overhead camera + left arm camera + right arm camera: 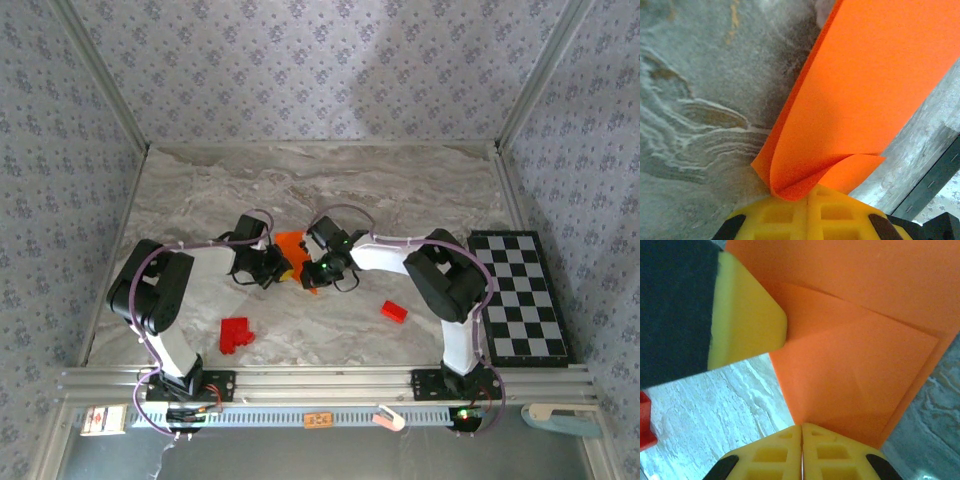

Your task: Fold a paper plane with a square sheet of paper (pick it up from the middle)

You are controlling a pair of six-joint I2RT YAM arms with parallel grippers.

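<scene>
The two yellow fingers (pixel 770 455) of the right gripper (pixel 801 432) sit closest to the right wrist camera. They are pressed together so that only a hairline seam shows between them. The lower corner of the orange sheet of paper (pixel 865 355) runs down under their tips, so the closed jaws press on top of the paper. From there the sheet spreads up and to the right, with a folded flap lying over it. At the upper left of that view the left gripper's yellow pad (pixel 747 315), backed in black, touches the paper's left edge, and a red block (pixel 645 420) peeks in at the left border. In the left wrist view the left gripper (pixel 807 192) likewise has its yellow fingers closed tight. A curled, doubled-over corner of the sheet (pixel 865 90) is pinched at their seam, and the rest rises away beside the grey marbled table (pixel 690 125). From above, the left gripper (pixel 278 268) and right gripper (pixel 312 272) meet near the middle of the table (pixel 400 190), tips just beside each other. The paper (pixel 290 243) is between them and shows mostly on their far side. Red blocks (pixel 236 334) lie nearer the left arm's base and a single one (pixel 394 312) nearer the right arm, both apart from the paper. A chequered board (pixel 520 295) lies along the table's right edge.
</scene>
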